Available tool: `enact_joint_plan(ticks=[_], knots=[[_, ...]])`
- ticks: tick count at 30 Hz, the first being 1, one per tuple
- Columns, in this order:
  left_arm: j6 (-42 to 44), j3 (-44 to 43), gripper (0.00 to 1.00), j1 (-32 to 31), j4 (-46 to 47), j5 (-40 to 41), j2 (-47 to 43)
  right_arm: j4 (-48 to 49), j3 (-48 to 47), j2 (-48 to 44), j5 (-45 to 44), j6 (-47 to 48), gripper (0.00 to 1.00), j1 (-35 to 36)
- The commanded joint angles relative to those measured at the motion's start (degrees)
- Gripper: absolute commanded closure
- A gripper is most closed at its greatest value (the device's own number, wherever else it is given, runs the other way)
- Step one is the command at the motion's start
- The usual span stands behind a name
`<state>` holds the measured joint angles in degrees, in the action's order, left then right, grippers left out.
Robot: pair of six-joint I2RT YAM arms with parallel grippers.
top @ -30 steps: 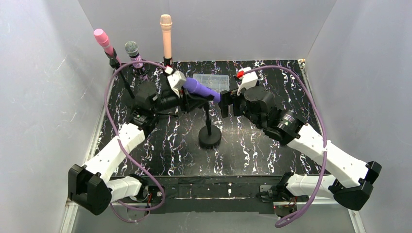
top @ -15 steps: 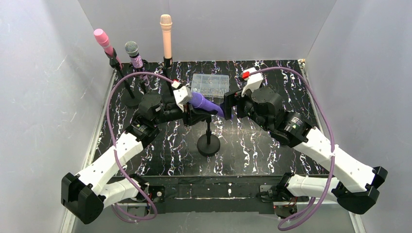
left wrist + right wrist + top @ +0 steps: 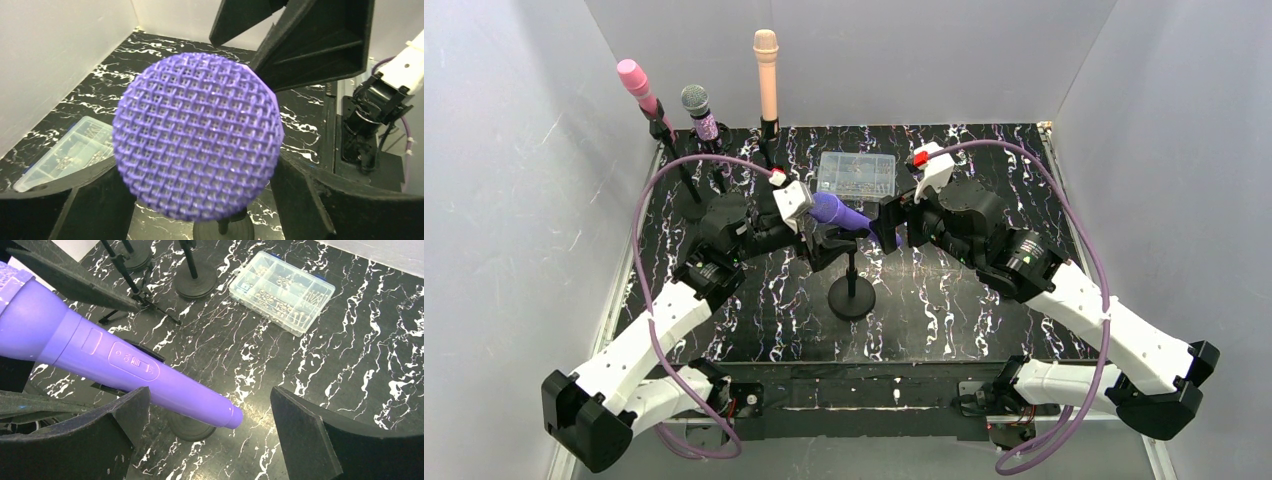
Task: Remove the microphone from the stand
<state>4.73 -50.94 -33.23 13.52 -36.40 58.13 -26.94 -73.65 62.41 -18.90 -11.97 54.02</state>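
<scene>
The microphone (image 3: 839,213) lies level, apparently still in the clip of the stand (image 3: 852,295), with the left gripper (image 3: 824,224) spread around its head and the right gripper (image 3: 884,225) spread about its tail, so gripping and lifting remain.

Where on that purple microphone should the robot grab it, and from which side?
Probably the smooth handle near its tail, coming from the right, where it pokes out free past the stand. The right gripper has its open jaws on either side of it there. The round mesh head would likely slip.
</scene>
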Motion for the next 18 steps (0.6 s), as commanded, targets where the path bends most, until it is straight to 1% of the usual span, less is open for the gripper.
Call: enact_joint_plan(ticks=[1,4,7,12,18], knots=[[2.5,0.6,0.07,-0.3,-3.1,4.5,-4.3,2.1,-3.0,-0.3,2.9,2.2,0.0,-0.1],[2.8,1.7,0.02,-0.3,-3.6,4.8,-5.8,2.5,-3.4,-0.4,4.9,3.0,0.0,-0.1],[3.0,1.8,0.02,-0.3,-4.7,6.0,-6.7,2.8,-4.1,-0.3,6.6,3.9,0.0,-0.1],[2.2,2.8,0.02,-0.2,-5.9,10.5,-8.8,2.7,-7.0,1.5,8.0,5.8,0.0,0.5],[-0.2,5.8,0.02,-0.2,-6.9,15.5,-12.7,2.2,-10.1,4.4,6.7,8.1,0.0,3.5]])
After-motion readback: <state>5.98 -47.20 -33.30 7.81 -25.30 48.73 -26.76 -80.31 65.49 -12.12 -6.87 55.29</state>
